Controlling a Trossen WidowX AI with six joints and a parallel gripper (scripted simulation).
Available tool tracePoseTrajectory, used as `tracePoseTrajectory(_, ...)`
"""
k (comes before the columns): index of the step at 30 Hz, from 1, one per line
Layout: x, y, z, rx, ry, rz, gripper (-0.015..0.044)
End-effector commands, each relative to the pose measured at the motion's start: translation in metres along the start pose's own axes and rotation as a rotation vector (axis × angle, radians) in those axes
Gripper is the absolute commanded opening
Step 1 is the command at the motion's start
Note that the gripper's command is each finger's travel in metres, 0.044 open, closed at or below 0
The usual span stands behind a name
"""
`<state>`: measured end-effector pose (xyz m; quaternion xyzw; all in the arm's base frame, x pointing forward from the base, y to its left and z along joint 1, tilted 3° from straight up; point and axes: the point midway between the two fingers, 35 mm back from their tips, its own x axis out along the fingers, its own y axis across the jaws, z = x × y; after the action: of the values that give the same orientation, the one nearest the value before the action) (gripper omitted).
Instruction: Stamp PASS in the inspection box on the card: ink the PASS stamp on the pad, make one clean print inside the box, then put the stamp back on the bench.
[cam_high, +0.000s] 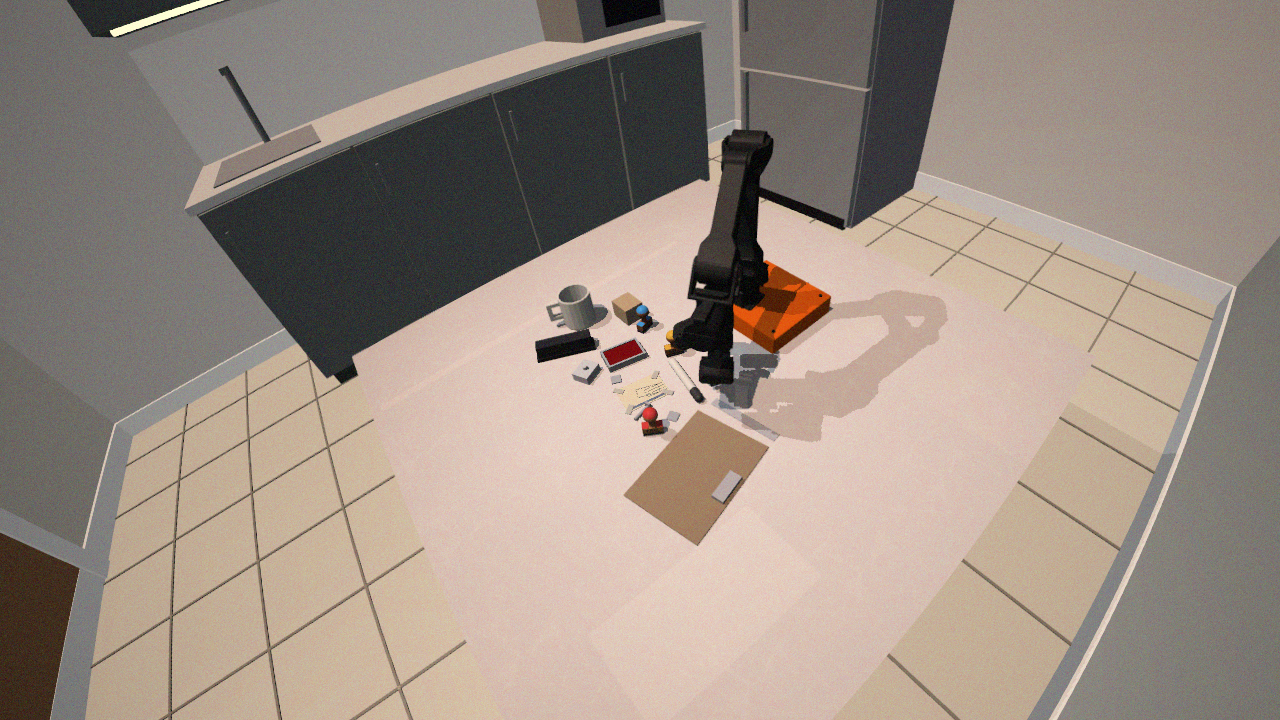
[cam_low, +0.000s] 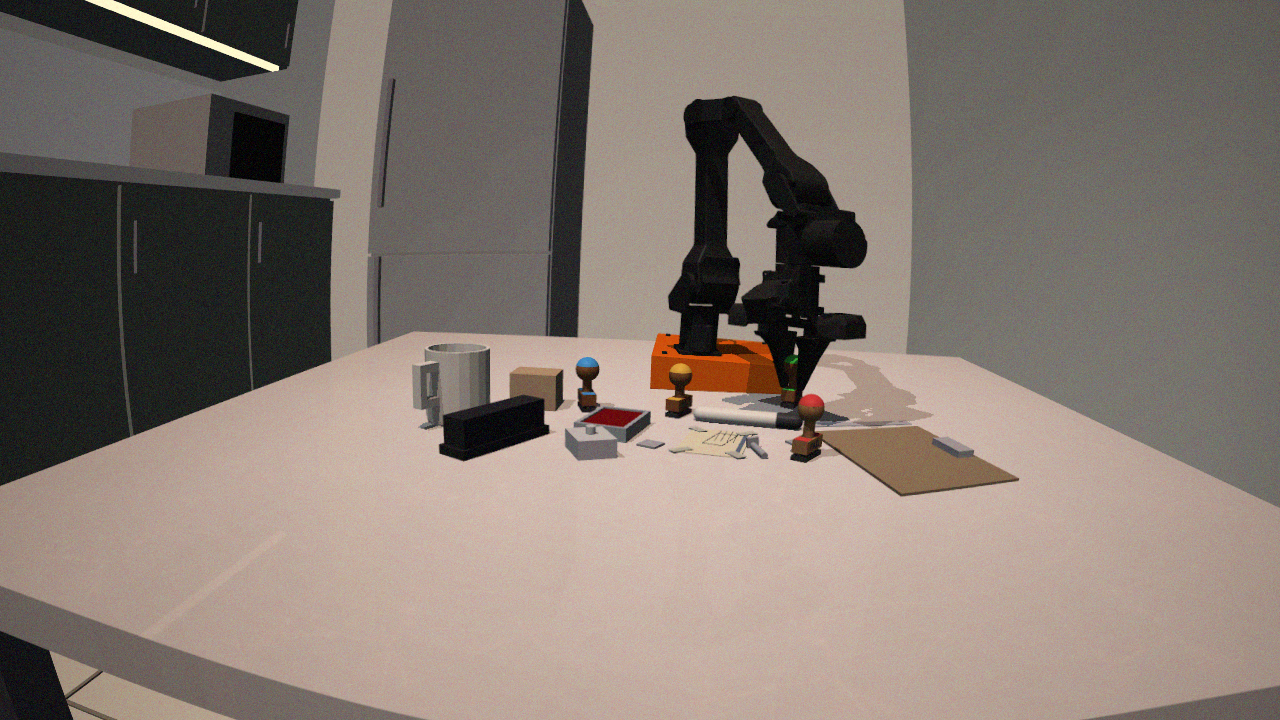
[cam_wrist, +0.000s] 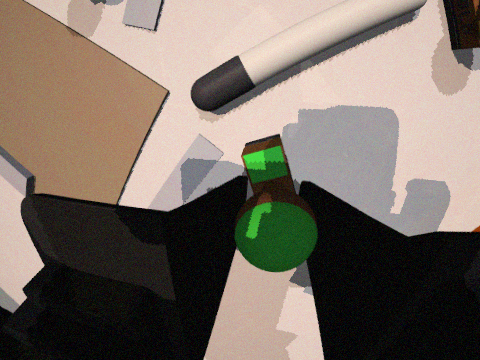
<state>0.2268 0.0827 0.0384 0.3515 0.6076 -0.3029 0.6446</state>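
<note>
My gripper (cam_low: 791, 386) (cam_wrist: 273, 188) is shut on the green-topped stamp (cam_low: 792, 365) (cam_wrist: 276, 237). It holds the stamp upright, low over the bench behind the marker; whether its base touches the bench I cannot tell. In the top view the arm hides the stamp. The cream card (cam_high: 631, 395) (cam_low: 692, 444) lies flat with dark lines on it, away from the gripper; the box and any print are too small to make out. The red ink pad (cam_high: 622, 351) (cam_low: 614, 418) lies open beyond the card.
A white marker (cam_high: 684, 378) (cam_low: 738, 416) (cam_wrist: 310, 40) and brown clipboard (cam_high: 684, 474) (cam_low: 904, 456) (cam_wrist: 75, 105) lie close by. Red (cam_high: 650, 415) (cam_low: 810, 406), yellow (cam_low: 680, 370) and blue (cam_high: 642, 310) (cam_low: 587, 365) stamps stand around. A mug (cam_high: 576, 308) (cam_low: 463, 380) and black block (cam_high: 564, 346) (cam_low: 494, 425) stand farther off.
</note>
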Motion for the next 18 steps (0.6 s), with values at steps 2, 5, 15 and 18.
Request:
tracePoseTrajectory(2,0.0108,-0.0028,0.0001,0.005,-0.003,-0.011,0.0000)
tracePoseTrajectory(5,0.0153,-0.0035,-0.0002,0.005,-0.003,-0.011,0.0000)
tracePoseTrajectory(15,0.0132,-0.0024,-0.0008,0.000,0.001,-0.003,0.0131)
tracePoseTrajectory(18,0.0132,-0.0024,-0.0008,0.000,0.001,-0.003,0.0210)
